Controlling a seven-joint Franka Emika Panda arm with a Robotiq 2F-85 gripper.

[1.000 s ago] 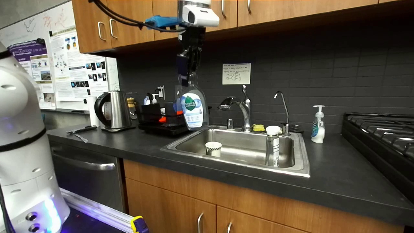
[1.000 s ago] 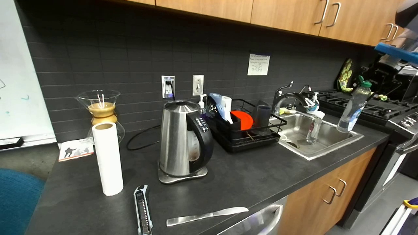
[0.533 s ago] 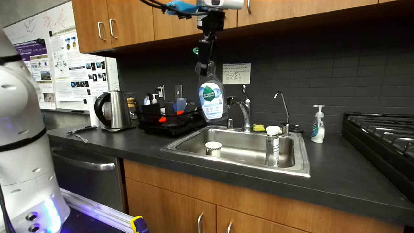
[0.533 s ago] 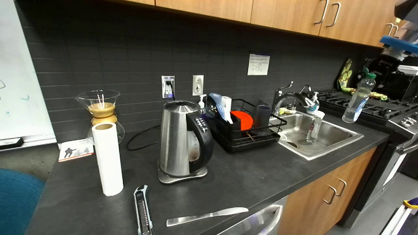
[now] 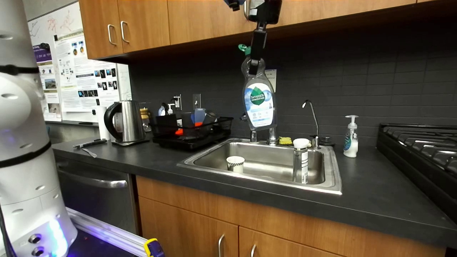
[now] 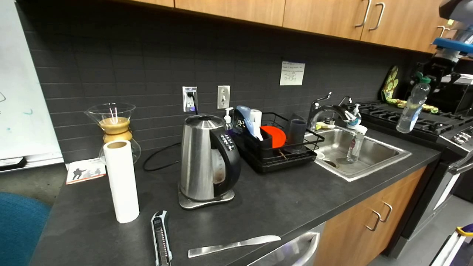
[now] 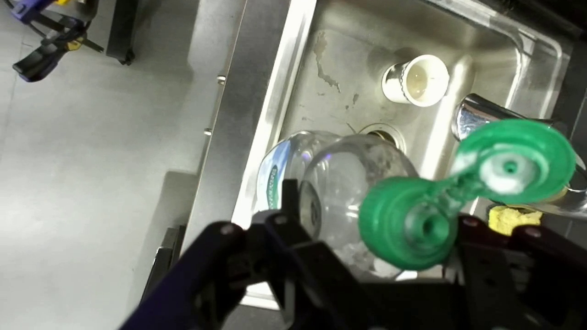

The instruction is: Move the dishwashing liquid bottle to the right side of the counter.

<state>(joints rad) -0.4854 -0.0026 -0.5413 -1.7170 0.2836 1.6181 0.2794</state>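
Note:
The clear dishwashing liquid bottle (image 5: pixel 259 103) with its green flip cap open hangs upright, slightly tilted, in the air above the sink. It also shows in an exterior view (image 6: pixel 411 109) and from above in the wrist view (image 7: pixel 353 169). My gripper (image 5: pixel 254 67) is shut on the bottle's upper part just below the cap. In the wrist view the left finger pad presses on the bottle, and the cap hides only the inner edge of the right finger. The dark counter (image 5: pixel 378 203) runs along both sides of the sink and also shows in an exterior view (image 6: pixel 281 199).
The steel sink (image 5: pixel 335 171) holds a paper cup (image 5: pixel 235 164) and a white-capped clear bottle (image 5: pixel 301 162). The faucet (image 6: pixel 321 111) stands behind. A pump soap bottle (image 5: pixel 351 137) and the stove (image 5: pixel 421 150) are at right. Dish rack (image 5: pixel 189 137) and kettle (image 5: pixel 130 121) are at left.
My gripper has carried the bottle to the right along the sink and a little higher, passing in front of the faucet and the wall note. The bottle has stayed in the gripper.

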